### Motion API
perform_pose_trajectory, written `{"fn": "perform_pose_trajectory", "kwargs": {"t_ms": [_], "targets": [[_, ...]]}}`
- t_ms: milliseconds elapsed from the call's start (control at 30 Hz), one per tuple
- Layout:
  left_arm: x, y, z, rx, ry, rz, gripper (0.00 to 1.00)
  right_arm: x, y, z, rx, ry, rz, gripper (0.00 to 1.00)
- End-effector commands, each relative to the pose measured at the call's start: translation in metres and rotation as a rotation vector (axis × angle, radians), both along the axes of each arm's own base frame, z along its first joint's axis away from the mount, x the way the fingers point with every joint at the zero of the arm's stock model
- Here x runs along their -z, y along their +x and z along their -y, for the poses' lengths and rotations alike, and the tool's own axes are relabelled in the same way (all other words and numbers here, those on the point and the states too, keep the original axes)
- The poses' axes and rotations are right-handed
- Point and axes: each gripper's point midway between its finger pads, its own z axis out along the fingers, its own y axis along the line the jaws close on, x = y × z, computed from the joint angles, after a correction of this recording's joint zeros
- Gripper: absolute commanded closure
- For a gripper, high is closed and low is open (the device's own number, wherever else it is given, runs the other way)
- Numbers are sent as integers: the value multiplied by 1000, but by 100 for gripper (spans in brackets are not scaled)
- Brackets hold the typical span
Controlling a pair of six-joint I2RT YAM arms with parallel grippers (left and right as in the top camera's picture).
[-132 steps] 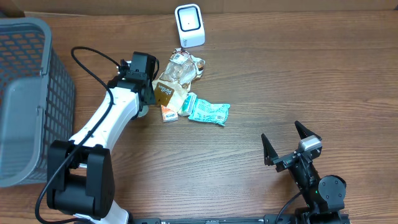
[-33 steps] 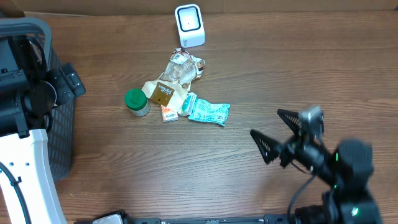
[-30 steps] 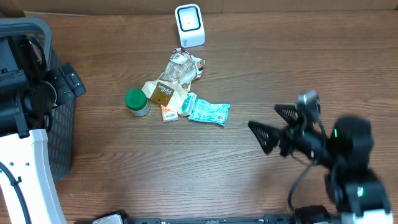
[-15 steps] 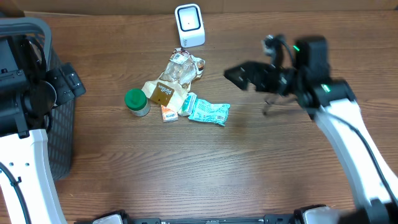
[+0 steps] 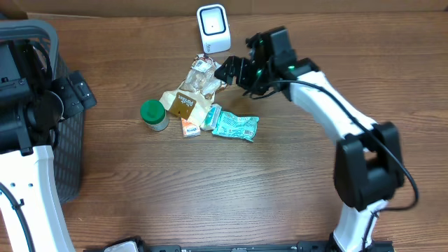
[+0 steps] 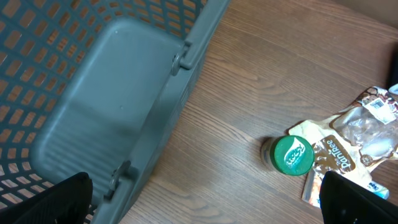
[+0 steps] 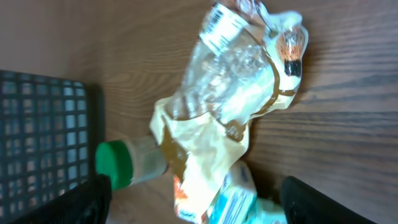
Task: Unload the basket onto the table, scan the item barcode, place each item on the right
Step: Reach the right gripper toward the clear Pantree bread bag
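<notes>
**Overhead view.** The right claw (image 5: 236, 72) is positioned above the crinkled clear-and-gold snack bag (image 5: 199, 80). It has been swung there from the near right part of the brown wooden desk (image 5: 294, 196) within the last second. Its jaws are spread and nothing is held. The white box-shaped barcode scanner (image 5: 213, 28) stands just beyond the bag. The left arm is parked beside the grey mesh basket (image 5: 28, 49).

**Left wrist view.** The left claw (image 6: 205, 208) is fully released and empty. The green-lidded jar (image 6: 292, 154) is seen touching the bag.

**Right wrist view.** The bag lies on the desk below the spread fingers. A white printed label (image 7: 222, 20) is visible at its far end. A grasp is judged imminent; scanning is not yet begun.
</notes>
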Motion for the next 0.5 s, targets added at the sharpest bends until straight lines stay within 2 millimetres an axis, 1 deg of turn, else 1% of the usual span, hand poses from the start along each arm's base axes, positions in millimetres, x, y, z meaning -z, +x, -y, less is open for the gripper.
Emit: {"fn": "perform_pose_trajectory", "kwargs": {"t_ms": [0,133,200,267,333,467], "targets": [[-8,-2,0,-10,-3,28,0,13,7,-12,9,6,-5,15],[-8,-2,0,-10,-3,28,1,34,9,-25,-11,7,-2,21],[-8,-2,0,-10,-3,28,0,44,10,-30,-2,7,-15,28],[-8,-2,0,-10,-3,28,0,58,12,-29,49,-17,-46,33],[-8,-2,0,-10,-3,28,0,71,13,-28,90,-41,-70,34],[-8,-2,0,-10,-3,28,0,88,11,-38,76,-50,-76,33]]}}
